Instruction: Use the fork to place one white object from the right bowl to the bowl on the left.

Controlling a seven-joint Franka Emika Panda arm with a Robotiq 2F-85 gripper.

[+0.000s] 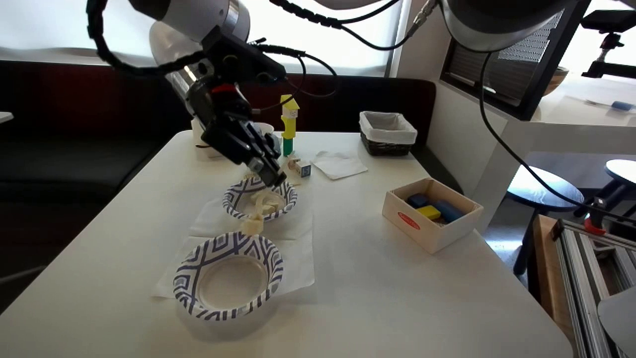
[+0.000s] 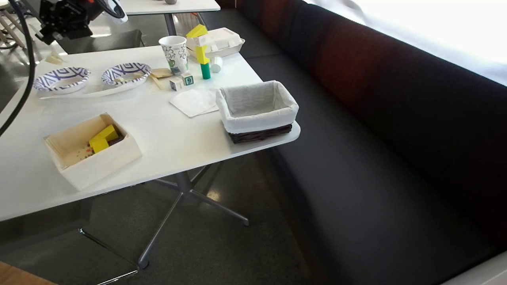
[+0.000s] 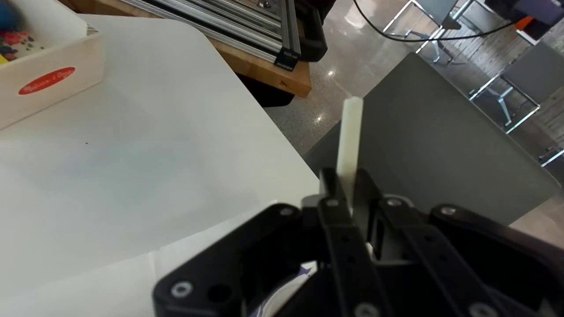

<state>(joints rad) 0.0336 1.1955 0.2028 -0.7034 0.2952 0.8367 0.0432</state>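
White table [image 1: 348,268], fork [image 3: 350,141] in pincer [image 3: 346,182]

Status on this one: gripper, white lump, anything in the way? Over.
Gripper shut on fork. White lumps in right bowl; whether the fork carries one, unclear. Toward left bowl: flat paper, likely no obstacle.

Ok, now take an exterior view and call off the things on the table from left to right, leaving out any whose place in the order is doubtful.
In an exterior view, left to right: left patterned bowl, right patterned bowl, paper cup, block tower, lined basket.
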